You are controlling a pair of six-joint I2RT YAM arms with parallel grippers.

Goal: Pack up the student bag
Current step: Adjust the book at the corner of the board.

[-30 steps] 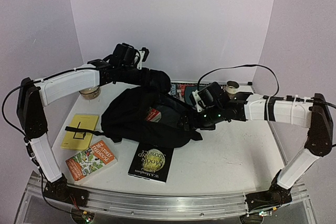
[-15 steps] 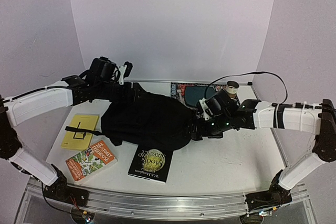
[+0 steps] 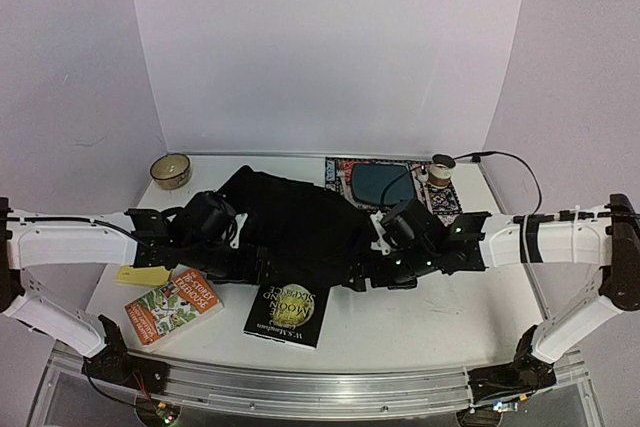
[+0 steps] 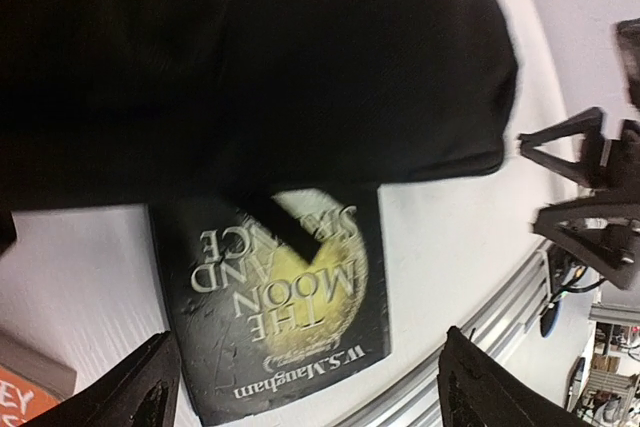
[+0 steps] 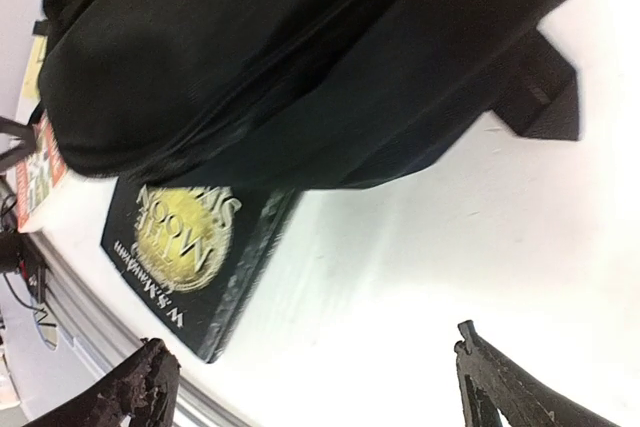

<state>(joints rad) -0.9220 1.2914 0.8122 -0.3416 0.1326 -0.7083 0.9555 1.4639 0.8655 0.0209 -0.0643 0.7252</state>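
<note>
The student bag [image 3: 295, 217] lies slumped and closed-looking in the middle of the table, a large soft black backpack. My left gripper [image 3: 262, 265] hangs low at the bag's front left, open, with nothing between its fingers. In the left wrist view the gripper [image 4: 310, 397] is over a black book [image 4: 280, 297] titled The Moon and Sixpence, whose far end is tucked under the student bag [image 4: 250, 57]. My right gripper [image 3: 362, 275] stands open at the bag's front right. In the right wrist view the gripper [image 5: 320, 392] is over bare table, beside the black book [image 5: 190, 247] and the student bag [image 5: 300, 57].
An orange and green book [image 3: 172, 305] lies at the front left, with a yellow book [image 3: 140, 274] partly hidden behind my left arm. At the back there are a small bowl [image 3: 171, 169], a patterned mat [image 3: 380, 182] and a small jar [image 3: 441, 167].
My left gripper has opened and let go of the bag's top, then swung down to the bag's front left. The bag has slumped flat. The right gripper has drawn back slightly.
</note>
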